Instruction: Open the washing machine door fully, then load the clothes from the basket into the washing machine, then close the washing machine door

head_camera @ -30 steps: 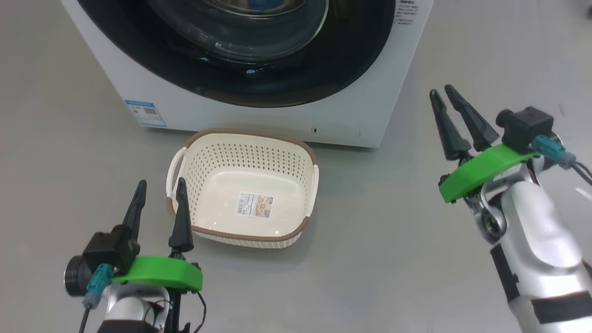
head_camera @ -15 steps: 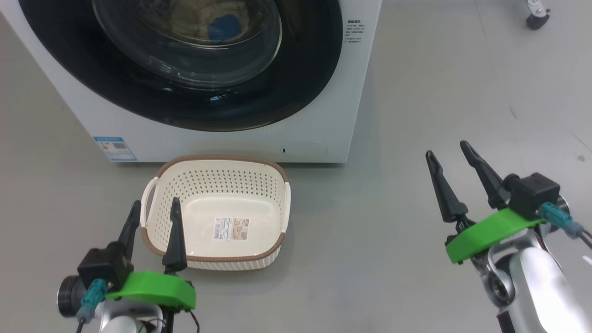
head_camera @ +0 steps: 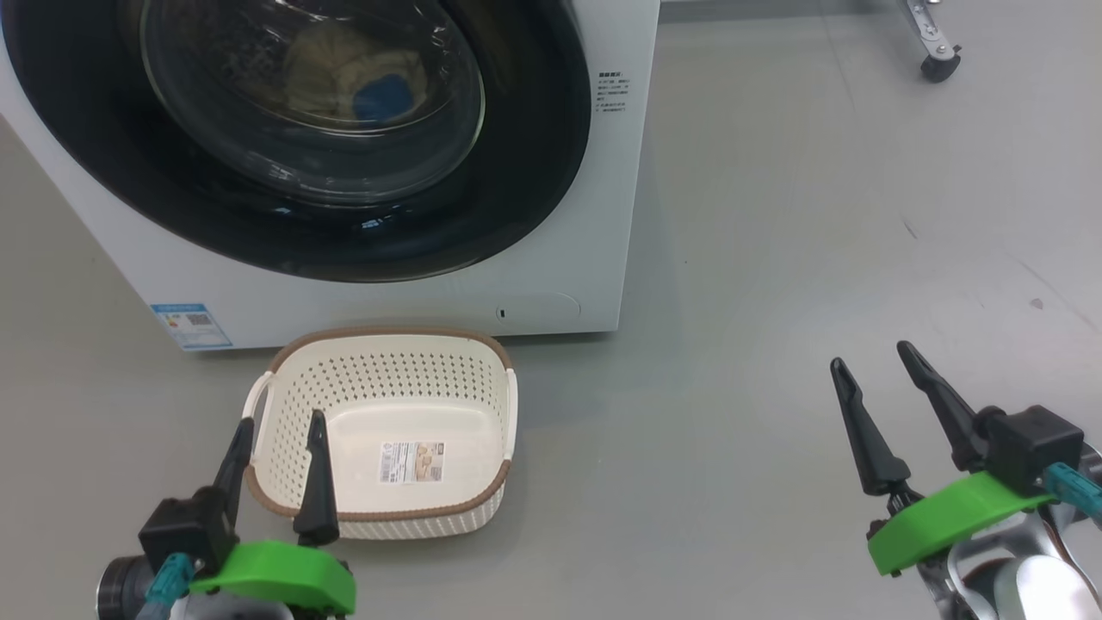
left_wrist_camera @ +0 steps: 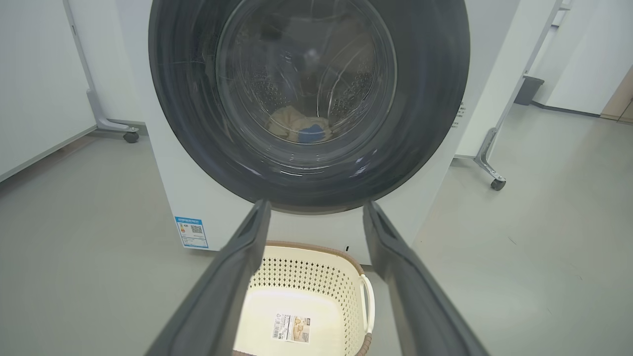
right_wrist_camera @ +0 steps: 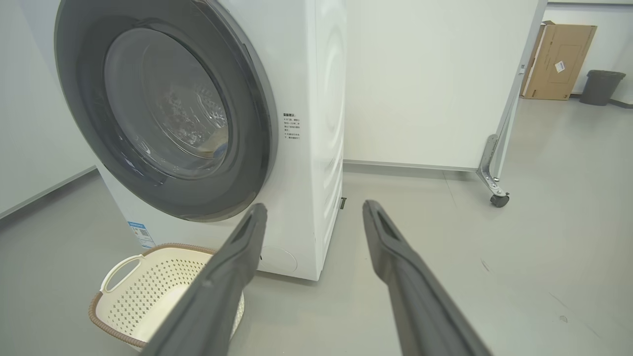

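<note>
— How many washers does the robot face?

— One washing machine, white, at the far left. Its one door, a glossy black ring round a glass bowl, lies flush against the front.

— And the clothes?

— One pale yellow bundle with a blue patch, the clothes, sits inside the drum behind the glass.

— Baskets?

— One basket, cream with a brown rim, on the grey floor just near of the washer's front. Two white handles, one per side, and one label sticker on its floor.

— The grippers?

— Two, each with two dark fingers. The left gripper is at the basket's near left corner, fingers spread with nothing between them; whether it touches the rim cannot be told. The right gripper hangs over bare floor, well apart to the right, fingers likewise spread and pinching nothing.

— Anything else?

— One blue energy sticker on the washer's lower left front, and one caster wheel far right.
</note>
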### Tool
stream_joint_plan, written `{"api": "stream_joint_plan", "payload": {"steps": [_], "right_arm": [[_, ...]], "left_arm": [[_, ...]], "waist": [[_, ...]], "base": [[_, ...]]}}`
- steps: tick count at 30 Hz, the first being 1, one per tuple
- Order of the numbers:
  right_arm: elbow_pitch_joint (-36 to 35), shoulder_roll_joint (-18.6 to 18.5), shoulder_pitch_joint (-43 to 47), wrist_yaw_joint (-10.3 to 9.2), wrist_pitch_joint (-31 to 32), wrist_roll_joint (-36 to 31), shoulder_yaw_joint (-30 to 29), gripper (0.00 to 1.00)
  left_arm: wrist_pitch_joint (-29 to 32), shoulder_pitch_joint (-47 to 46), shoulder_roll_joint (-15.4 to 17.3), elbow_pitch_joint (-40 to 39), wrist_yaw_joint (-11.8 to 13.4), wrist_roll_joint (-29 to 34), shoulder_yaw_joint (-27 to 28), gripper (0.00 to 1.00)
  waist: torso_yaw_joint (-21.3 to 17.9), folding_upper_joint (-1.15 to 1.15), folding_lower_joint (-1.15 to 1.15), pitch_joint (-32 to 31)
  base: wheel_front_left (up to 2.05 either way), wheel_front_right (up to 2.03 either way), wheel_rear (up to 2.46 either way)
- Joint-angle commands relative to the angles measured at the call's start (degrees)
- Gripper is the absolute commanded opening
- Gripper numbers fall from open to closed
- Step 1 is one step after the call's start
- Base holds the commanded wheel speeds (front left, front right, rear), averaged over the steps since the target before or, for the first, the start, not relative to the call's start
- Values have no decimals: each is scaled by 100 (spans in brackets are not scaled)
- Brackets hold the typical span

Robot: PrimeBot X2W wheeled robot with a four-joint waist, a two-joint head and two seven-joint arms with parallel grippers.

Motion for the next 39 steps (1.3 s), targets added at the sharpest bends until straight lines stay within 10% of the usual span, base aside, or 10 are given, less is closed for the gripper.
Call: {"api": "stream_joint_plan", "payload": {"steps": [1,36,37,39], "right_arm": [[-268,-16,-119,-21,21,3,83,100],[-604,-14,49,-21,225,13,12,100],[-374,21,210,0,196,-15,-76,0],[-229,31,229,1,188,-5,-49,0]], "left_arm": [[7,-130,126,-224,65,-54,242,100],[41,-4,192,-342,286,-96,162,100],[71,194,82,-149,275,-84,-42,0],[75,217,44,-16,267,-104,-57,0]], "waist": [[-5,0,0,-14],[19,0,0,-117],[21,0,0,-118],[22,0,0,-119]], "base": [[0,0,0],[0,0,0],[0,0,0],[0,0,0]]}}
